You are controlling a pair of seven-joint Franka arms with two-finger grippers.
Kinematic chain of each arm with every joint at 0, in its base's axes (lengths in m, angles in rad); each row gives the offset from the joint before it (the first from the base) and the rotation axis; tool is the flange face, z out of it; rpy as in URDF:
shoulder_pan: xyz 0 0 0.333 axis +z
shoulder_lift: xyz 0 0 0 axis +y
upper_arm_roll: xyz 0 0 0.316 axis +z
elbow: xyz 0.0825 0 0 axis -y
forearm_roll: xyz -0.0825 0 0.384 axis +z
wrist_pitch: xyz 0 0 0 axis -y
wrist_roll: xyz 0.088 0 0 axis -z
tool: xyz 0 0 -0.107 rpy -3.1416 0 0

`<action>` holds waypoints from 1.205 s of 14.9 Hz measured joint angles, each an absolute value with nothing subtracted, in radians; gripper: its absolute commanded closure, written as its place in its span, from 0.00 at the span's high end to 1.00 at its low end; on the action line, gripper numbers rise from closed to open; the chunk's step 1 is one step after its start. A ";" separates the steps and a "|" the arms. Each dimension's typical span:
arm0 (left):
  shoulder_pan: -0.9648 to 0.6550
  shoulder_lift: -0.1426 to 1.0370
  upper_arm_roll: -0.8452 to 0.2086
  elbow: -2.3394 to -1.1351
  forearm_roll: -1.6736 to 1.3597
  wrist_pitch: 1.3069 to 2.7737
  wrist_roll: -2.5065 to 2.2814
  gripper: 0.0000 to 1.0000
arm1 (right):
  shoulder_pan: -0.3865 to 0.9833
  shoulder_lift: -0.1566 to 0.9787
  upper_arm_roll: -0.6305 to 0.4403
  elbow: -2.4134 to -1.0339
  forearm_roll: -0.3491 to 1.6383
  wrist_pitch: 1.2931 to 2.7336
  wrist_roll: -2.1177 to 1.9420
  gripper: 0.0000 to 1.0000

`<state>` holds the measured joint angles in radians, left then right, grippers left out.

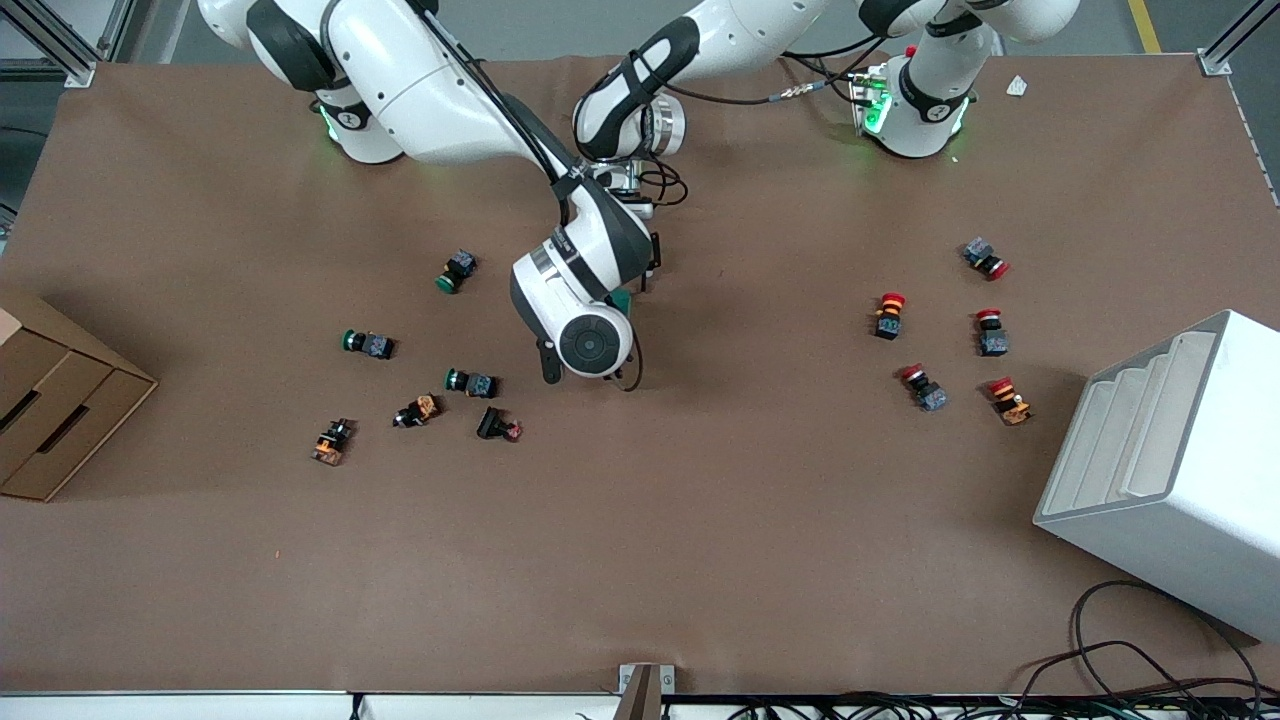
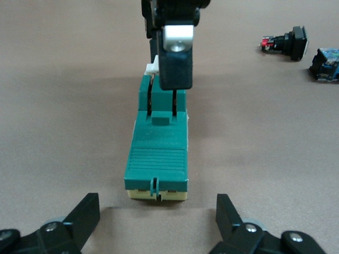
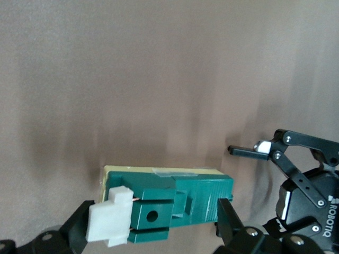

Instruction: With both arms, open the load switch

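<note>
Load switch (image 2: 158,153) between open claws

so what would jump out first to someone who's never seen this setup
Both white arms meet over the middle of the table, where a dark green load switch with a white toggle piece lies on the brown surface. The left gripper stands open at one end, the right gripper open around the toggle end. Green-capped push-buttons scatter toward the right arm's end, red-capped push-buttons toward the left arm's.

Five red push-buttons (image 1: 889,315), three green push-buttons (image 1: 368,344)
</note>
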<state>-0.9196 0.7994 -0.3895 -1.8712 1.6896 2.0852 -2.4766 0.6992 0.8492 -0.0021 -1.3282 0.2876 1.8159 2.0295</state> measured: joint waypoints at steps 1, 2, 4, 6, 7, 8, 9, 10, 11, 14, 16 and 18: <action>-0.922 0.801 -0.389 -1.871 1.693 2.080 -2.480 0.98 | 0.698 0.849 -0.003 -1.324 0.288 1.798 2.027 1.00; -0.923 0.802 -0.389 -1.871 1.693 2.078 -2.481 0.98 | 0.697 0.849 -0.005 -1.319 0.288 1.773 2.020 1.00; -0.924 0.802 -0.388 -1.871 1.694 2.078 -2.481 0.99 | 0.696 0.844 -0.006 -1.314 0.288 1.726 2.006 1.00; -0.924 0.802 -0.388 -1.871 1.695 2.077 -2.481 0.99 | 0.697 0.840 -0.005 -1.307 0.288 1.703 1.998 1.00; -0.925 0.802 -0.388 -1.871 1.695 2.076 -2.481 0.99 | 0.698 0.839 -0.004 -1.304 0.288 1.698 1.997 1.00; -0.925 0.803 -0.388 -1.870 1.695 2.074 -2.482 0.99 | 0.699 0.839 -0.003 -1.302 0.289 1.696 1.996 1.00; -0.926 0.804 -0.388 -1.870 1.696 2.071 -2.485 0.99 | 0.699 0.838 -0.002 -1.302 0.289 1.694 1.996 1.00; -0.928 0.805 -0.388 -1.870 1.699 2.067 -2.490 0.99 | 0.700 0.838 0.001 -1.301 0.290 1.691 1.995 1.00; -0.929 0.806 -0.388 -1.870 1.701 2.063 -2.494 0.99 | 0.700 0.838 0.006 -1.300 0.290 1.679 1.994 1.00; -0.933 0.808 -0.387 -1.869 1.705 2.056 -2.499 0.99 | 0.699 0.837 0.017 -1.293 0.290 1.635 1.977 1.00; -0.933 0.808 -0.387 -1.869 1.705 2.056 -2.499 0.99 | 0.698 0.837 0.020 -1.290 0.291 1.617 1.968 1.00; -0.934 0.808 -0.386 -1.869 1.705 2.056 -2.499 0.99 | 0.698 0.837 0.022 -1.289 0.291 1.611 1.961 1.00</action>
<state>-0.9340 0.8081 -0.3863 -1.8692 1.7047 2.0563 -2.4995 0.6980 0.8370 0.0218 -1.2889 0.2906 1.6106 1.9611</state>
